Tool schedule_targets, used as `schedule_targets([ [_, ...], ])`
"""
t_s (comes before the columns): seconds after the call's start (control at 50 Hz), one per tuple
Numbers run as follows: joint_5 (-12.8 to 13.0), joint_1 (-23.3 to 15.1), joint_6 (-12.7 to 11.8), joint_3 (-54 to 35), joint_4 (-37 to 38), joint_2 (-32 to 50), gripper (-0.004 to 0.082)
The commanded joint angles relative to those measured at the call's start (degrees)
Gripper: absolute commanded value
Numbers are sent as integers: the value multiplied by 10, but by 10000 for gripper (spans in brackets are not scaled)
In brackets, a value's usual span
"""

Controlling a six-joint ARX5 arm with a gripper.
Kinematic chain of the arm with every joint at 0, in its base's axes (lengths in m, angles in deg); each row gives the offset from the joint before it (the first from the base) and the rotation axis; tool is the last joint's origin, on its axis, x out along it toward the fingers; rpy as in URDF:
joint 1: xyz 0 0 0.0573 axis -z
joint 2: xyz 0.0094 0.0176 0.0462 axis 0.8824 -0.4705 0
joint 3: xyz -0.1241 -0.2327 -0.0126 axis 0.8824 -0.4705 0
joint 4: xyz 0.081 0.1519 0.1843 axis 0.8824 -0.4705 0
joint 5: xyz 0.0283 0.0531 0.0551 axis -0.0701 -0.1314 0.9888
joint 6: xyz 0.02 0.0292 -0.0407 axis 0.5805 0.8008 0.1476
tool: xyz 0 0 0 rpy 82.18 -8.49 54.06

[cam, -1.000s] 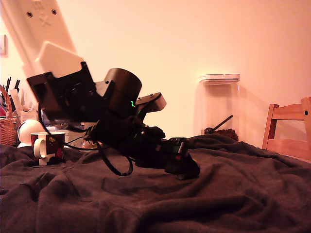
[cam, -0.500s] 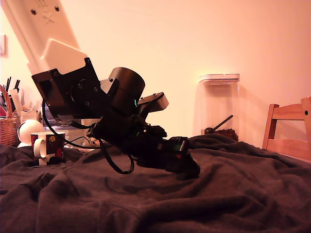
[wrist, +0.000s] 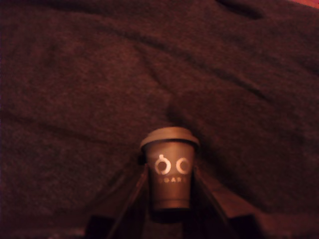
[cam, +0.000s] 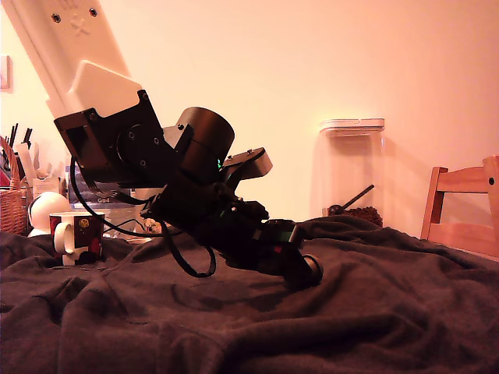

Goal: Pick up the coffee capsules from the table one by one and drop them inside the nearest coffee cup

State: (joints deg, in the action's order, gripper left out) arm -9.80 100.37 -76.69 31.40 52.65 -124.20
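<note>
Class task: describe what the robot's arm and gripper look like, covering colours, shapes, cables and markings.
The arm has a pale, boxy upper link with small holes and an embossed cross. Below it sit black housings, a round black drum and a green light. Black cables loop underneath. The gripper is black, with dark jaws.

The table [cam: 366,312] — wrinkled dark cloth — bears the coffee cup [cam: 78,237].

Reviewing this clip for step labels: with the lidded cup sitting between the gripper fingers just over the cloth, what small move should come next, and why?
Probably a short lift straight up. The wrist view shows the lidded coffee cup clamped between the fingers, and the exterior view has the gripper still low over the wrinkled table cloth. Clearing the folds first seems wise before swinging toward the red-and-black coffee cup at the exterior view's left.
</note>
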Motion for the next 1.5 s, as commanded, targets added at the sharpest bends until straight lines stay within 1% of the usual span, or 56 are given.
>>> schedule_targets([
  [0.0, 0, 3, 7, 3, 2, -8, 177],
  [0.18, 0, 2, 7, 3, 7, -8, 157],
  [0.54, -2, 1, 7, 3, -2, 20, 157],
  [0.9, -1, 1, 6, 3, -65, 92, 157],
  [1.02, 2, 0, 2, 3, -97, 125, 157],
  [1.08, 17, -1, 2, 3, -118, 143, 157],
  [1.1, 17, -2, 2, 3, -126, 149, 157],
  [1.12, 29, -2, 2, 3, -134, 155, 157],
  [1.22, 51, -8, 1, 3, -164, 184, 157],
  [1.34, 66, -19, 0, 3, -191, 217, 157],
  [1.44, 68, -31, -1, 3, -210, 243, 157],
  [1.48, 68, -36, -9, 3, -218, 251, 158],
])
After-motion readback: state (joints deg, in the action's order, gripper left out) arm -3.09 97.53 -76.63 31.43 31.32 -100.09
